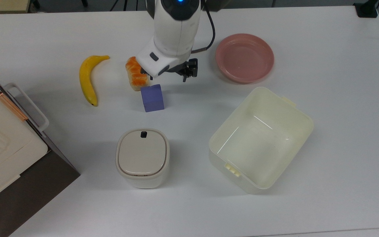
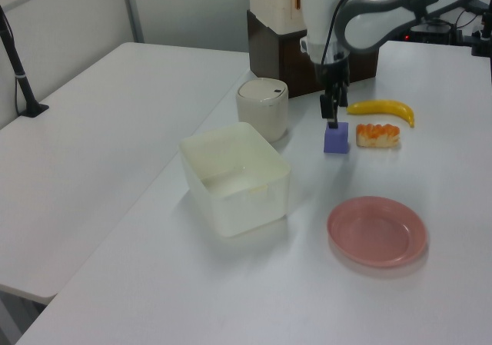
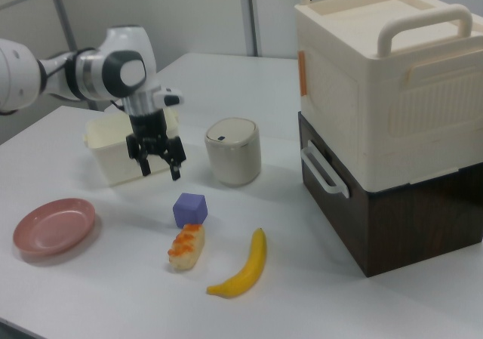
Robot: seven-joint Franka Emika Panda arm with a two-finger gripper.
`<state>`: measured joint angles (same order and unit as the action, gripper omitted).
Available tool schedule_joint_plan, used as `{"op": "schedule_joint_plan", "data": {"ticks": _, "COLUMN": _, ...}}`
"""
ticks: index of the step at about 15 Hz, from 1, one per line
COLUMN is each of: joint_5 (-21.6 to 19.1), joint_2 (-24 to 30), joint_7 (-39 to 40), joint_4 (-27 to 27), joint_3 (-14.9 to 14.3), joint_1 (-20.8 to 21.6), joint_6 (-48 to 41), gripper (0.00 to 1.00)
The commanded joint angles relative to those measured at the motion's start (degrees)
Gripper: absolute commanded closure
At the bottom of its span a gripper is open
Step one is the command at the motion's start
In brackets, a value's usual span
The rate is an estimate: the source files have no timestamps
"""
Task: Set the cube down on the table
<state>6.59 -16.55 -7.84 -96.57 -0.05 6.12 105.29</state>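
The cube (image 1: 152,98) sat flat on the table (image 1: 324,42), free of any grip, one face down and steady. It rested just beside the bread roll (image 1: 136,76), at that roll's nearer end in the top view, close but with contact too fine to call. In the right view the cube (image 3: 189,209) lay between the roll (image 3: 186,247) and the lidded round canister (image 3: 233,152), on open white surface, so by the look of it the job's main demand was met: block on the tabletop, not in any container.

Above it hung the pincer (image 3: 156,160), fingers spread apart and gripping nothing, clear air under the tips. In the left view the pincer (image 2: 331,116) appeared right over the cube (image 2: 336,138), pointing straight down, which fits a plain vertical let-go that leaves the block square. From the top view the pincer (image 1: 185,70) appeared offset toward the pink plate (image 1: 244,57), as it did in the right view too.

The plate stood bare and well apart on the top view's right. The cream tub (image 1: 261,138) was open and held nothing, also well apart. The banana (image 1: 88,78) lay beyond the roll on the top view's left. The big stacked case (image 3: 389,112) filled the right view's right side. What seemed left was only for the arm to pull away without clipping the roll.
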Motion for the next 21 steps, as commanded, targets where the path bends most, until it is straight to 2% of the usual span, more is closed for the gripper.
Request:
{"op": "schedule_joint_plan", "data": {"ticks": 1, "joint_5": 0.09, "joint_2": 7.92, "joint_7": 0.2, "joint_4": -0.99, "joint_3": 0.23, "joint_1": 0.03, "joint_6": -3.07, "gripper": 0.0}}
{"op": "schedule_joint_plan", "data": {"ticks": 5, "joint_5": -0.08, "joint_2": 15.4, "joint_7": 0.81, "joint_4": -1.08, "joint_3": 0.23, "joint_1": -1.02, "joint_6": -6.84, "gripper": 0.0}}
{"op": "schedule_joint_plan", "data": {"ticks": 7, "joint_5": -0.26, "joint_2": 16.9, "joint_7": 0.99, "joint_4": -1.08, "joint_3": 0.32, "joint_1": -1.2, "joint_6": -8.87, "gripper": 0.0}}
{"op": "schedule_joint_plan", "data": {"ticks": 9, "joint_5": -1.57, "joint_2": 18.13, "joint_7": 1.16, "joint_4": -1.08, "joint_3": 0.84, "joint_1": -3.21, "joint_6": -9.05, "gripper": 0.0}}
{"op": "schedule_joint_plan", "data": {"ticks": 11, "joint_5": -3.24, "joint_2": 19.45, "joint_7": 4.39, "joint_4": -1.08, "joint_3": 0.93, "joint_1": -4.27, "joint_6": -9.48, "gripper": 0.0}}
{"op": "schedule_joint_plan", "data": {"ticks": 21, "joint_5": -3.42, "joint_2": 18.93, "joint_7": 5.73, "joint_4": -0.9, "joint_3": 0.93, "joint_1": -4.28, "joint_6": -9.67, "gripper": 0.0}}
